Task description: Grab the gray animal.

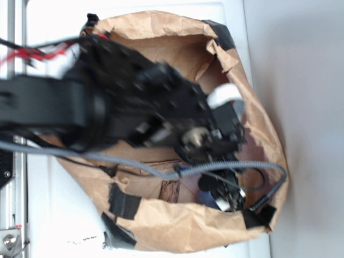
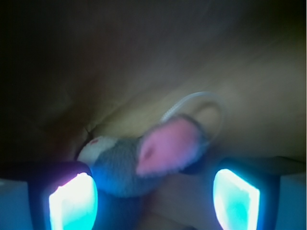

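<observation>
Brown paper bag walls surround my gripper; its spread fingers flank the gray animal, not pinching it.

One gray animal; one bag (paper)

The brown paper bag walls in the working space on every side; its crumpled rim, patched with black tape, leaves only the open mouth as a way in. The robot arm and a gray cable crossing the opening fill most of that mouth. In the wrist view, the gray animal sits between the pincer fingers, nearer the left finger, with a clear gap toward the right one. Beyond it the bag's inside lies dim and bare.
</observation>
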Controlling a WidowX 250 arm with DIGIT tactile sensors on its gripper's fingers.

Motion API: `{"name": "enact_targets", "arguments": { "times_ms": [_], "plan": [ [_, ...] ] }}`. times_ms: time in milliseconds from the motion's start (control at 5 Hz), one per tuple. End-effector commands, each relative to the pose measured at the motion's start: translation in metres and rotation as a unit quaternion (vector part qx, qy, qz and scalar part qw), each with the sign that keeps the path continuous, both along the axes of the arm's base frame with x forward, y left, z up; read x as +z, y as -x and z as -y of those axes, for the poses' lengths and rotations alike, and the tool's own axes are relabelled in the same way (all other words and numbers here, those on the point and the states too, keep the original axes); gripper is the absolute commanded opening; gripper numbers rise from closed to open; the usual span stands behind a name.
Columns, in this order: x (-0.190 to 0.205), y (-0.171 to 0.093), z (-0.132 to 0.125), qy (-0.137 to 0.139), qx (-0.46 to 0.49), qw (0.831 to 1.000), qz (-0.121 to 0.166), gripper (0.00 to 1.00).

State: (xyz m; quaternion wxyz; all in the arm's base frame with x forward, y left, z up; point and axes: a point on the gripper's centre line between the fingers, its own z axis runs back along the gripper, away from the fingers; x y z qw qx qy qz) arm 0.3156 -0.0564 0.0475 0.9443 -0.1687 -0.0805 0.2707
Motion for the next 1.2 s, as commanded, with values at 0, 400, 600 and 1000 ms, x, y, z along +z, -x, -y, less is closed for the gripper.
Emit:
{"name": "enact_targets", "arguments": {
  "times_ms": [0, 400, 600, 1000],
  "plan": [
    [-0.020, -0.031, 0.038, -0.024, -0.106, 0.994, 0.005, 1.00],
    [-0.003, -0.040, 0.023, -0.018, -0.085, 0.996, 0.007, 0.00],
    [0.030, -0.027, 0.009, -0.004, -0.080, 0.996, 0.041, 0.00],
    [0.109, 0.029, -0.033, 0.045, -0.083, 0.987, 0.129, 0.00]
  ]
}}
